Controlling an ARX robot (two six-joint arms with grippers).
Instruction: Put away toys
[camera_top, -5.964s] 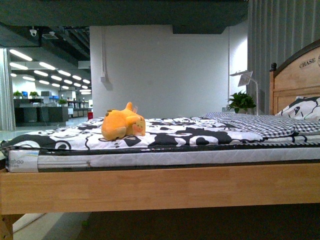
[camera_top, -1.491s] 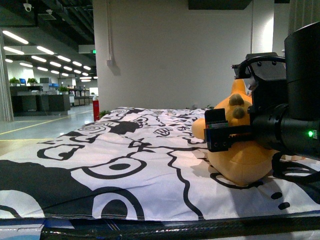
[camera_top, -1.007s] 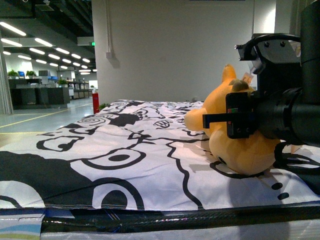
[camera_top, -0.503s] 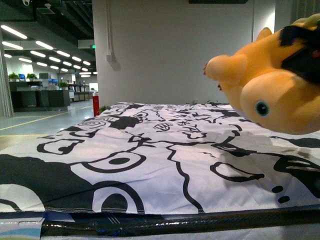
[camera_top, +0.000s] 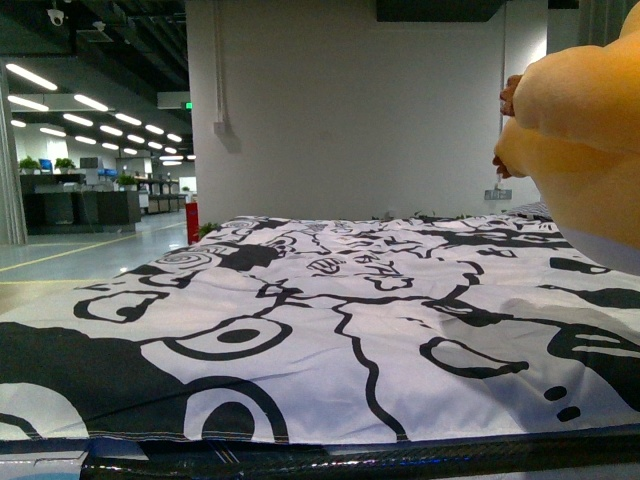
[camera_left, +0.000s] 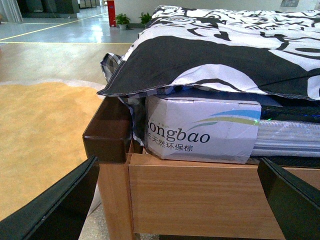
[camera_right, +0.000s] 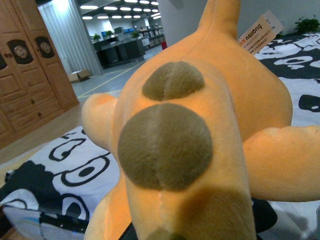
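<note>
One bed here, with a wooden frame (camera_left: 200, 200), one mattress (camera_left: 200, 132) and one black-and-white cartoon sheet (camera_top: 300, 330) spread over it. The left wrist view gets the frame corner and the mattress end with its printed label; the front view just sees sheet, the mattress's black edge and a bit of the label.

One plush toy (camera_top: 590, 140), orange-yellow. It's up in the air at the right edge of the front view, clear of the sheet, cut off by the picture edge. The right wrist view is basically all plush: two brown round patches (camera_right: 165, 145), plus one paper tag (camera_right: 260, 31) near the top. The front view shows neither.

The right gripper is hidden under the plush but has it clamped, since the toy hangs off the bed. The left gripper (camera_left: 177, 167) is spread wide, two dark fingers (camera_left: 55, 210), holding nothing, down by the bed corner.
</note>
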